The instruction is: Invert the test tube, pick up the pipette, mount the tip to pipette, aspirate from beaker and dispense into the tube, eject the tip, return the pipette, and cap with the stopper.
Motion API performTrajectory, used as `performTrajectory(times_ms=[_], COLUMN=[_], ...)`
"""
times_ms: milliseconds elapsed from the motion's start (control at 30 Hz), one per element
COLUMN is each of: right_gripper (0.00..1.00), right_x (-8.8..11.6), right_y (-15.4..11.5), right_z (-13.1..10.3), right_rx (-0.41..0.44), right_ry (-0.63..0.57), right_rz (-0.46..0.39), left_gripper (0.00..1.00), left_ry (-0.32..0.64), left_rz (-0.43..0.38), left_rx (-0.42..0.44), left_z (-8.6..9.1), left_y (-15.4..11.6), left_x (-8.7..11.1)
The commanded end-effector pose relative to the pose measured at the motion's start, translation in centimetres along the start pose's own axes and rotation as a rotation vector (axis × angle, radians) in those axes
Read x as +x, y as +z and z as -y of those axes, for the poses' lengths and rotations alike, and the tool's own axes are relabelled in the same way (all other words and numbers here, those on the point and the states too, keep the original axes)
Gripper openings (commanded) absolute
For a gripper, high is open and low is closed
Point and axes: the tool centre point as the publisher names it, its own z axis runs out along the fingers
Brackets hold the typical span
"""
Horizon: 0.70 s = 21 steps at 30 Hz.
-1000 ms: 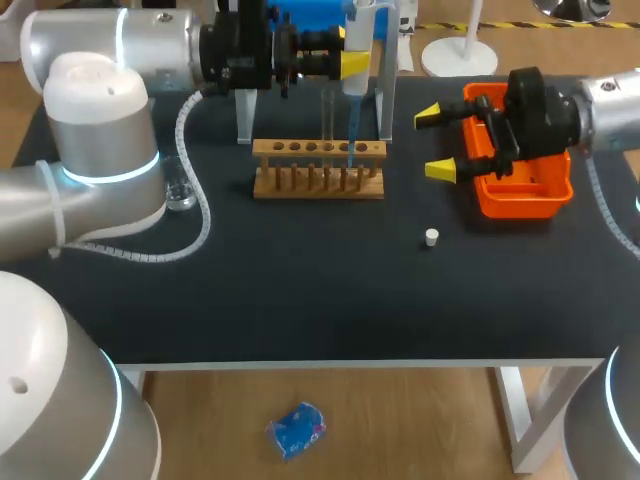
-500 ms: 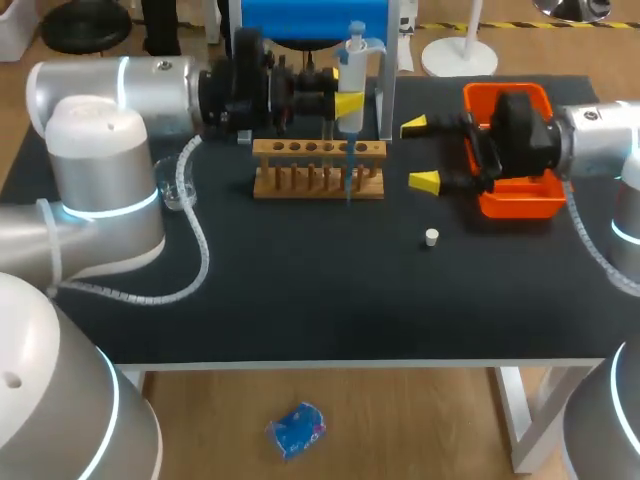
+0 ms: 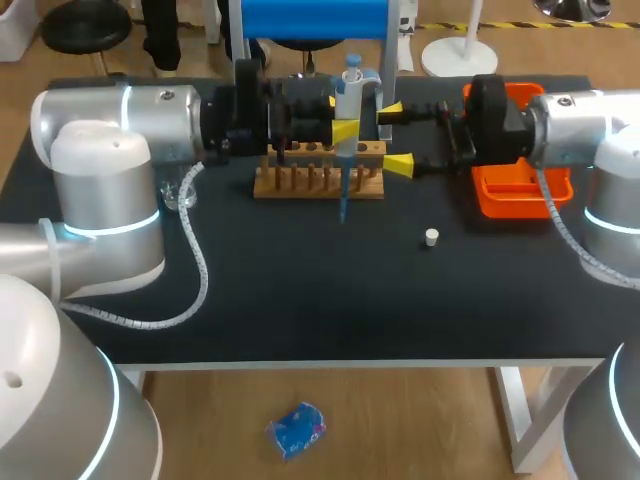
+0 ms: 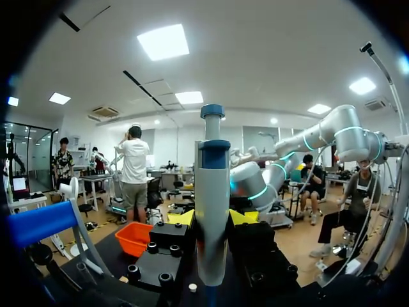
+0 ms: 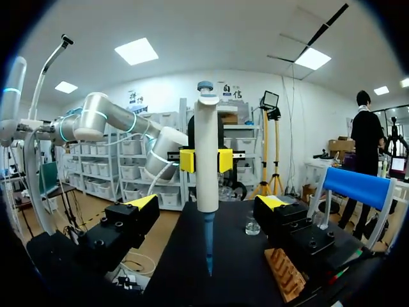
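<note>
Pipette [image 3: 350, 88] stands clamped in left end effector [image 3: 342, 120], right end effector [image 3: 395, 136] agape.

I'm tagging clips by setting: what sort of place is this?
Probably a mock chemistry bench for robot trials: a wooden test tube rack and a glass beaker stand on a black table, and the left hand holds a pipette with a blue tip.
</note>
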Motion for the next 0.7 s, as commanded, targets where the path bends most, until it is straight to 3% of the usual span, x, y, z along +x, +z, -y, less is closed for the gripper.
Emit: performTrajectory(times_ms=[33,633,700], right_gripper=[1.00,1.00,0.93], right_x=[-0.3,-0.1,-0.1], right_y=[1.2,4.8,4.9], right_z=[0.5,0.6,0.7], right_rx=[-0.003,-0.004,-0.003], right_ry=[0.004,-0.007,-0.007], right_rz=[-0.006,-0.064,-0.066], left_gripper=[0.00,0.00,0.00], left_ry=[0.006,-0.004,-0.006], left_rz=[0.002,0.017,0.020], left_rx=[0.007,0.001,0.002], left_z=[-0.4,-1.1,-1.1], left_y=[0.3,0.4,0.4], left_x=[-0.2,-0.9,-0.9])
